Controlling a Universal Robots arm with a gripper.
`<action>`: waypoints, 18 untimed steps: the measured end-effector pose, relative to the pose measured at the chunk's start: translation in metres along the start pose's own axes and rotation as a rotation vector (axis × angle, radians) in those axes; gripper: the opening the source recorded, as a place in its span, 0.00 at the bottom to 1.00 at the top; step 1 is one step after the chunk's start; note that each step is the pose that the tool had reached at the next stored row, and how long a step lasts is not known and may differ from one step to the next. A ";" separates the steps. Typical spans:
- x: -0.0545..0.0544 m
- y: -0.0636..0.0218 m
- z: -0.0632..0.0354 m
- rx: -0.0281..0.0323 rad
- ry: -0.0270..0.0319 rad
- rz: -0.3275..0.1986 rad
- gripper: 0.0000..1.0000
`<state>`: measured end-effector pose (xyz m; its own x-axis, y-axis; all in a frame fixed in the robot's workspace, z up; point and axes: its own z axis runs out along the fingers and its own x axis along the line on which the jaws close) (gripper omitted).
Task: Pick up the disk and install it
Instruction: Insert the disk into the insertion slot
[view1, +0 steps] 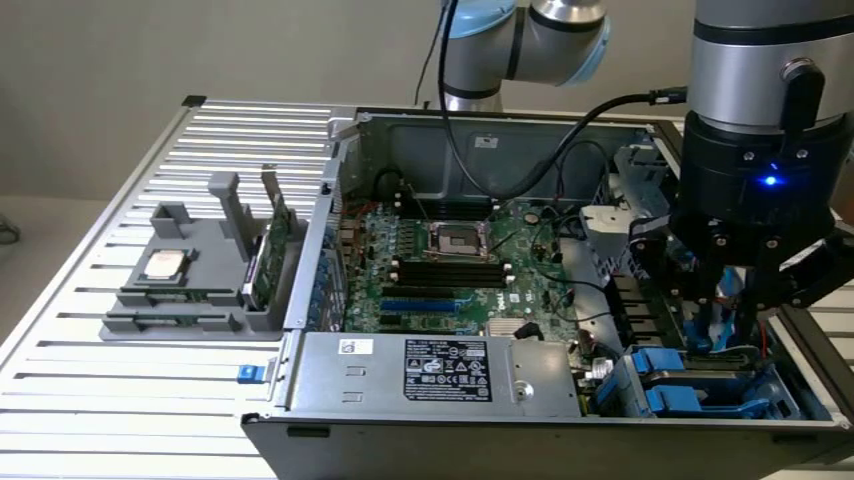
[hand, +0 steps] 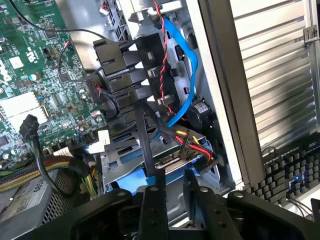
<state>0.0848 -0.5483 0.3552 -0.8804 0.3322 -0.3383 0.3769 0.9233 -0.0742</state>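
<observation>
Disk (hand: 175, 176) on edge in bay (hand: 117, 157), connector end toward cables (hand: 192, 145)

One gripper (hand: 174, 172) is hanging over one open computer case (view1: 507, 122); one grey holder (view1: 174, 325) is carrying one silver chip (view1: 164, 264) and one green card (view1: 276, 255).

soft even light, mild shadow inside the case (view1: 534, 445).

An open computer case (view1: 400, 150) sits on a slatted metal table (view1: 134, 400), its green motherboard (view1: 441, 270) and grey power supply (view1: 441, 372) exposed. Beside it, to the exterior view's left, a grey holder (view1: 174, 322) carries a square silver chip (view1: 164, 264) and an upright green circuit card (view1: 276, 265).
</observation>
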 end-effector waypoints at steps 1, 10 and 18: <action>0.000 0.0000 0.0000 -0.0001 0.0000 0.000 0.36; -0.002 -0.0027 -0.0035 -0.0136 0.0071 0.005 0.55; -0.007 -0.0063 -0.0105 -0.0534 0.0257 0.023 0.55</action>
<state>0.0852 -0.5542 0.3677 -0.8791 0.3576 -0.3151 0.3818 0.9241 -0.0163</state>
